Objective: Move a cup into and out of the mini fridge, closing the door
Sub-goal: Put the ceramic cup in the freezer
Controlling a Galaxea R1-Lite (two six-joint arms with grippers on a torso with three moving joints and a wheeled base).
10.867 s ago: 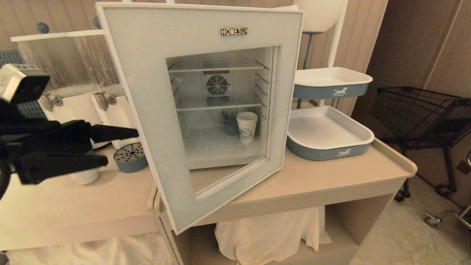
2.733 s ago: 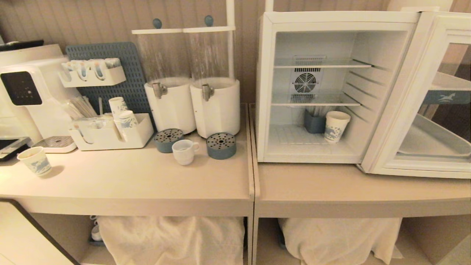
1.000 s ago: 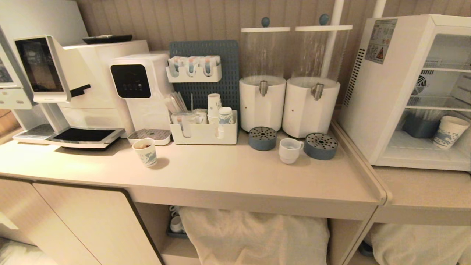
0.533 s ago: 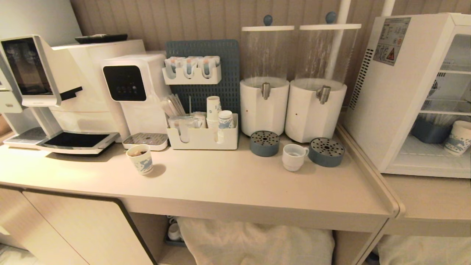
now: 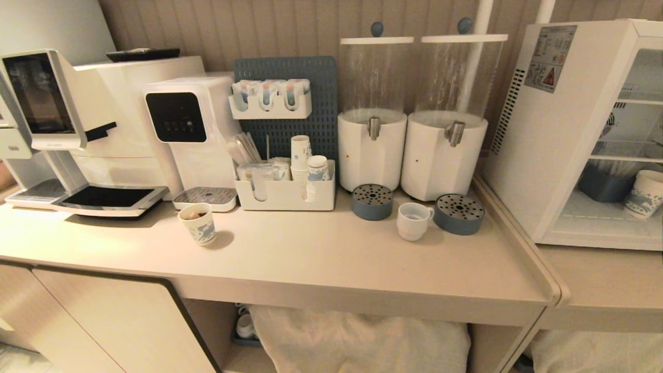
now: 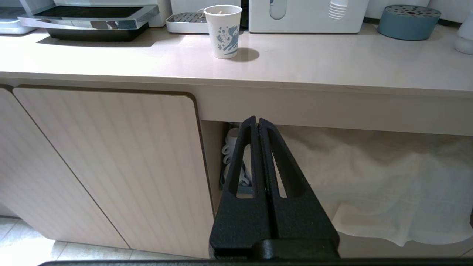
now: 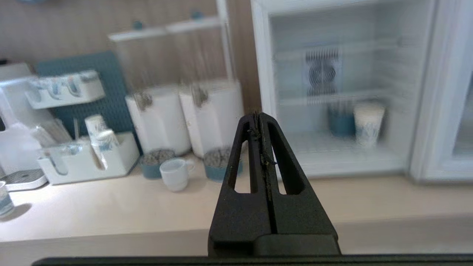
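The cup (image 5: 413, 221), small and white, stands on the counter between two blue drip trays, also in the right wrist view as the cup (image 7: 173, 174). To its right the mini fridge (image 5: 549, 129) stands open. The door (image 7: 449, 111) is swung wide at the fridge's far side and lies outside the head view. My right gripper (image 7: 258, 115) is shut and empty, held in front of the counter, level with the fridge's left wall. My left gripper (image 6: 258, 120) is shut and empty, low in front of the cabinet below the counter. Neither arm shows in the head view.
A printed paper cup (image 5: 642, 194) and a blue holder (image 5: 601, 184) sit inside the fridge. Another paper cup (image 5: 198, 224) stands on the counter's left. Two white dispensers (image 5: 443, 150), drip trays (image 5: 459, 214), an organiser (image 5: 285, 189) and coffee machines line the back. A raised lip (image 5: 523, 243) parts the two counters.
The head view swung left from the open fridge to the counter holding the cup, and has held still for the last half second. The things on the counter have not moved.
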